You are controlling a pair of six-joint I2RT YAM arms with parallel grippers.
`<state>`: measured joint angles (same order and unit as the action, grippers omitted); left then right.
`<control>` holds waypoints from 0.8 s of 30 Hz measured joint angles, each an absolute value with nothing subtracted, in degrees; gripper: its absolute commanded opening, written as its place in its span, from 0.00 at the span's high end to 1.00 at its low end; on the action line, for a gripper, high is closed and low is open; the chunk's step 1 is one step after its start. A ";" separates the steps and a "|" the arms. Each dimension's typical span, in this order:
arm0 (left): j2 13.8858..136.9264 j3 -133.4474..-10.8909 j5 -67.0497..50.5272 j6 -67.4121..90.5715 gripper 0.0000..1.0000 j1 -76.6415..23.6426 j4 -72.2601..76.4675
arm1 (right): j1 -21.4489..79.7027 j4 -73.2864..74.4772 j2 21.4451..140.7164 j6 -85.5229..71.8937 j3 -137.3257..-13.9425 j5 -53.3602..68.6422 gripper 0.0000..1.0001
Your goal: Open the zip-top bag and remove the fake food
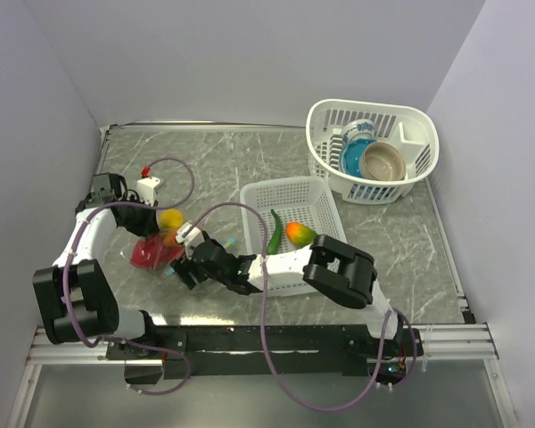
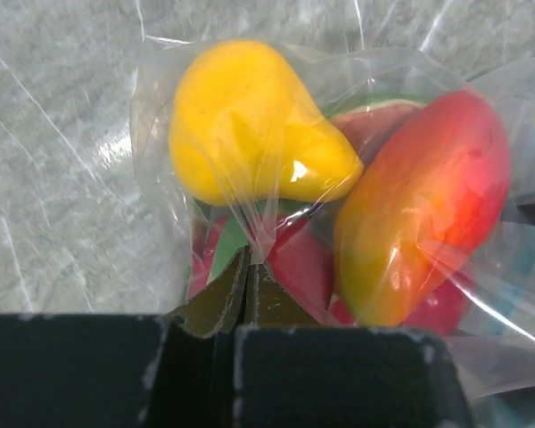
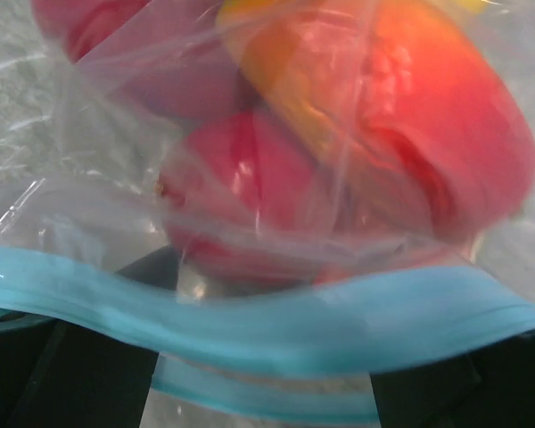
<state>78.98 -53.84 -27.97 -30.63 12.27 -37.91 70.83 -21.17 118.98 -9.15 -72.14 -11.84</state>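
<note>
The clear zip-top bag (image 1: 153, 251) lies on the table left of centre, with fake food inside. The left wrist view shows a yellow pear-shaped fruit (image 2: 250, 125), a red-orange mango (image 2: 419, 214) and red pieces (image 2: 299, 267) through the plastic. My left gripper (image 2: 250, 260) (image 1: 163, 228) is shut, pinching a fold of the bag's plastic. My right gripper (image 1: 187, 254) is at the bag's near edge. Its jaws stand wide apart, with the teal zip strip (image 3: 250, 321) lying across them. A green pepper (image 1: 275, 232) and a mango (image 1: 300, 234) lie in the flat white basket (image 1: 294, 192).
A round white slotted basket (image 1: 410, 120) at the back right holds a blue bowl (image 1: 352, 156) and a tan bowl (image 1: 383, 160). The right arm's elbow (image 1: 339, 267) reaches over the near edge of the flat basket. Walls close in the left, back and right.
</note>
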 measured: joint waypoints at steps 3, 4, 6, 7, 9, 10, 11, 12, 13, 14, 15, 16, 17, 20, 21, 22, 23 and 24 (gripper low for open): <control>77.69 -52.31 -27.40 -30.65 0.99 12.01 -37.63 | 70.78 -21.54 121.43 -9.37 -74.37 -10.76 0.12; 77.47 -51.96 -27.27 -30.65 0.99 11.86 -37.41 | 70.72 -21.39 122.32 -9.41 -75.77 -10.70 0.12; 77.23 -51.20 -27.07 -30.65 0.99 11.35 -36.75 | 70.72 -20.84 124.03 -9.54 -78.65 -10.50 0.12; 77.14 -50.81 -27.05 -30.65 0.99 11.07 -36.34 | 70.72 -20.27 124.60 -9.54 -79.64 -10.48 0.12; 76.93 -50.09 -27.00 -30.59 0.99 10.48 -35.51 | 70.72 -19.40 125.56 -9.58 -81.41 -10.41 0.13; 76.82 -49.82 -26.94 -30.59 0.99 10.15 -35.16 | 70.72 -19.09 125.99 -9.58 -82.15 -10.44 0.14; 76.75 -49.60 -26.74 -30.57 0.99 9.78 -34.92 | 70.72 -18.72 126.30 -9.56 -82.61 -10.41 0.16; 76.71 -49.45 -26.55 -30.57 0.99 9.52 -34.79 | 70.72 -18.68 126.41 -9.58 -82.70 -10.41 0.17; 76.71 -49.41 -26.44 -30.57 0.99 9.34 -34.70 | 70.72 -18.63 126.41 -9.58 -82.70 -10.41 0.21; 76.71 -49.41 -26.26 -30.55 0.99 9.21 -34.70 | 70.72 -18.61 126.41 -9.58 -82.70 -10.39 0.23; 76.71 -49.41 -26.11 -30.57 0.99 9.15 -34.70 | 70.72 -18.63 126.41 -9.56 -82.70 -10.31 0.27; 76.71 -49.41 -26.04 -30.55 0.99 9.10 -34.72 | 70.72 -18.68 126.41 -9.61 -82.65 -10.15 0.34; 76.71 -49.41 -26.02 -30.52 0.99 9.06 -34.70 | 70.72 -18.87 126.41 -9.54 -82.50 -10.00 0.40; 76.71 -49.41 -25.89 -30.35 0.99 8.95 -34.72 | 70.63 -20.34 125.64 -9.54 -80.73 -9.78 0.59; 76.71 -49.41 -25.78 -30.33 0.99 8.86 -34.70 | 70.61 -20.60 125.08 -9.52 -79.77 -9.69 0.61; 76.73 -49.41 -25.58 -30.30 0.99 8.73 -34.61 | 70.57 -20.75 123.74 -9.52 -78.00 -9.61 0.62; 76.73 -49.41 -25.47 -30.28 0.99 8.67 -34.52 | 70.54 -20.43 122.65 -9.47 -76.88 -9.58 0.62; 76.75 -49.41 -25.19 -30.20 0.99 8.62 -34.39 | 70.50 -20.29 121.27 -9.30 -75.24 -9.56 0.62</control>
